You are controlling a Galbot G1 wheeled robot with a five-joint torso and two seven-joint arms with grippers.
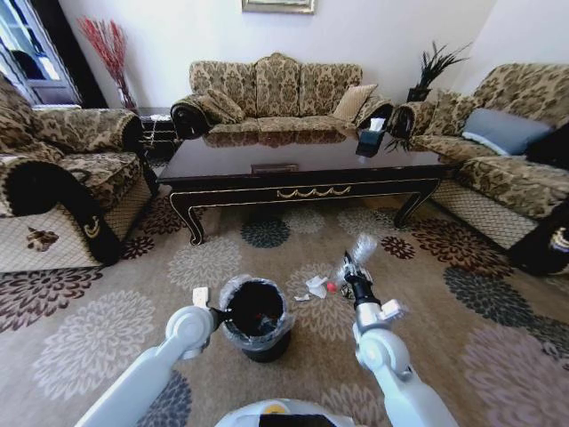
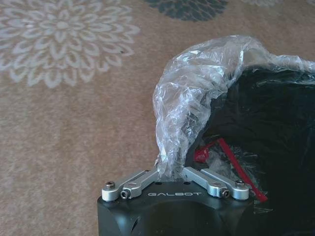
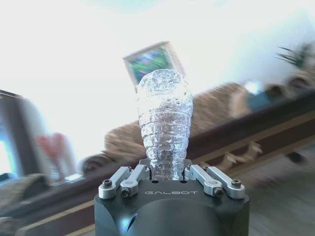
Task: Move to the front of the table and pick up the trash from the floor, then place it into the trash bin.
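Note:
The black trash bin stands on the carpet just in front of me, with a clear liner folded over its rim. My left gripper is shut on the liner at the bin's left rim. A red scrap lies inside the bin. My right gripper is shut on a crumpled clear plastic bottle, held upright to the right of the bin. White paper trash lies on the floor beside that gripper. The dark table stands beyond.
A sofa sits behind the table, with armchairs at left and right. A dark tissue box rests on the table's right end. Open patterned carpet lies between me and the table.

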